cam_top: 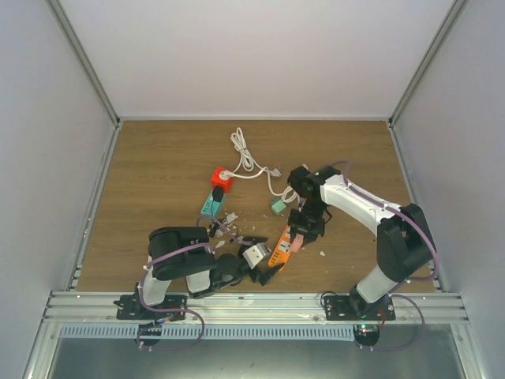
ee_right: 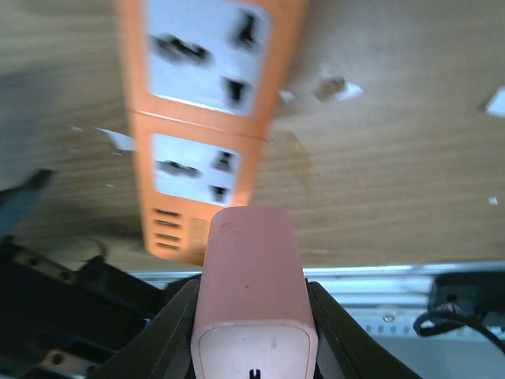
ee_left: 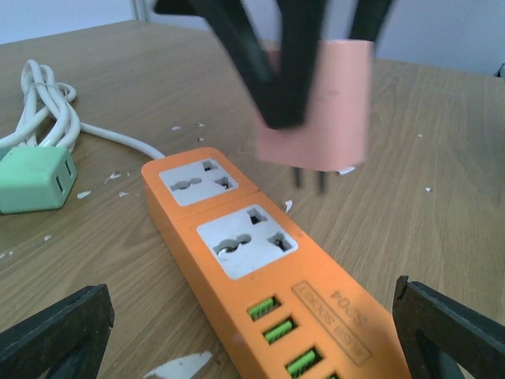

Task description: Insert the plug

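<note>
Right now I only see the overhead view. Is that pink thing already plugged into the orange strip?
Observer: No. In the left wrist view the pink plug hangs in the air with both prongs bare, in no socket of the orange power strip.
Operator: What is holding it?
Observer: The right gripper. Its wrist view shows a finger pressed on each side of the plug.
Operator: And the other one?
Observer: The left gripper is wide open, one finger on either side of the strip, holding nothing.

Orange power strip point(ee_left: 245, 246): near end cut off, left wrist view. Pink plug point(ee_right: 252, 292): prongs hidden behind own body, right wrist view.
</note>
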{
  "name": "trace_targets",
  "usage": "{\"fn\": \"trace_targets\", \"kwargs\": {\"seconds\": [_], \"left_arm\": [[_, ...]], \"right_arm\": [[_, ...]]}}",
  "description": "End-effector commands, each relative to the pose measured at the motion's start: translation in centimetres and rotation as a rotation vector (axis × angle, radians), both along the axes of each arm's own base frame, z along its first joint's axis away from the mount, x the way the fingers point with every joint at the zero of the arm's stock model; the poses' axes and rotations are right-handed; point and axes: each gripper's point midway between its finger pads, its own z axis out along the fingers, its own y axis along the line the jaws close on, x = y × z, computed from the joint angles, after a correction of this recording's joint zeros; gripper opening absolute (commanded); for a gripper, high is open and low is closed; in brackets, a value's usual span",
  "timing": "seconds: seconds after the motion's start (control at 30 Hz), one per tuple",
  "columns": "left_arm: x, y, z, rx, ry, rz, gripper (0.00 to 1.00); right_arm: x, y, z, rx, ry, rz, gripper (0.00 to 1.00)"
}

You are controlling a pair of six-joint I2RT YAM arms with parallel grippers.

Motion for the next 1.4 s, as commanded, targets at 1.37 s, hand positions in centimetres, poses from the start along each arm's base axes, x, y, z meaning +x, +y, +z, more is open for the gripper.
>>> {"fn": "trace_targets", "kwargs": {"seconds": [1.37], "left_arm": [[-3.5, 2.6, 4.3, -0.091, -0.055, -0.08, 0.99]], "right_arm": [[3.2, -1.6, -4.4, -0.142, -0.1, -0.071, 0.01]]}}
